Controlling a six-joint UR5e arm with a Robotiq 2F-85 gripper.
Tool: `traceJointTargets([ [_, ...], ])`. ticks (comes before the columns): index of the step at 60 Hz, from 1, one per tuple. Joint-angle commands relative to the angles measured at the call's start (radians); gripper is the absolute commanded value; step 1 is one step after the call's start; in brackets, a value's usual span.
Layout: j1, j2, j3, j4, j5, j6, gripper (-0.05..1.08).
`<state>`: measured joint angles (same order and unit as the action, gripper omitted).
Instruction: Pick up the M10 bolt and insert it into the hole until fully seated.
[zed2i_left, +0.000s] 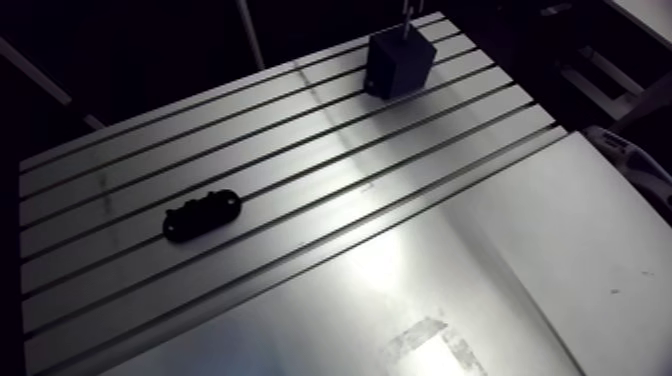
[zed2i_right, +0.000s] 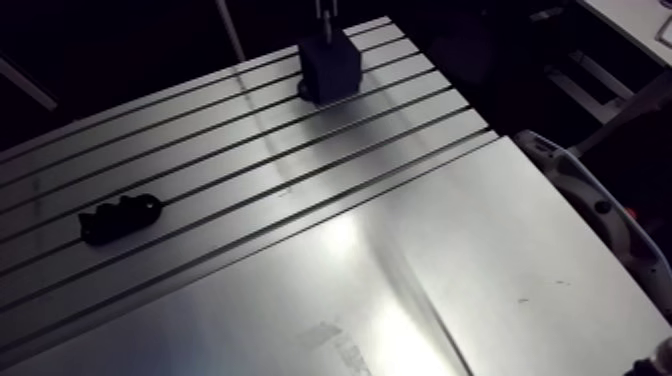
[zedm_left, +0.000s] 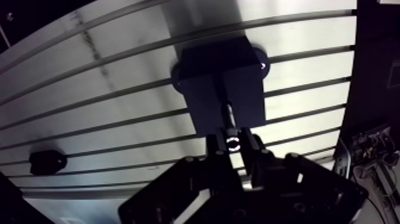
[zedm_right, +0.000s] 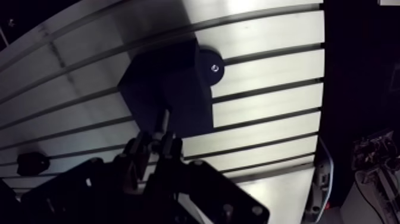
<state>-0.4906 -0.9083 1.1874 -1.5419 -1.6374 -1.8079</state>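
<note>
Slotted table (zedm_left: 119, 89): gripper (zedm_left: 233, 144) pinches bolt (zedm_left: 227, 113) at block (zedm_left: 208, 77)

Upright bolt (zed2i_left: 405, 16) over black block (zed2i_left: 398, 62)

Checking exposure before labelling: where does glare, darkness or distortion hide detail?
Arm view: a bright glare patch washes the slotted aluminium table; the black square block shows no surface detail. Wrist view: slots bow from lens distortion, the black end effector is near silhouette, and only the shiny metal bolt catches light.
</note>
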Motion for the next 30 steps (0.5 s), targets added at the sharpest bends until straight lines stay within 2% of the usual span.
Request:
traceJointTargets([
  [1, -0.002, 0.001, 0.014, -0.017, 0.000, 0.000, 1.08],
  [30, -0.011, -0.002, 0.035, -0.020, -0.002, 0.000, 1.08],
])
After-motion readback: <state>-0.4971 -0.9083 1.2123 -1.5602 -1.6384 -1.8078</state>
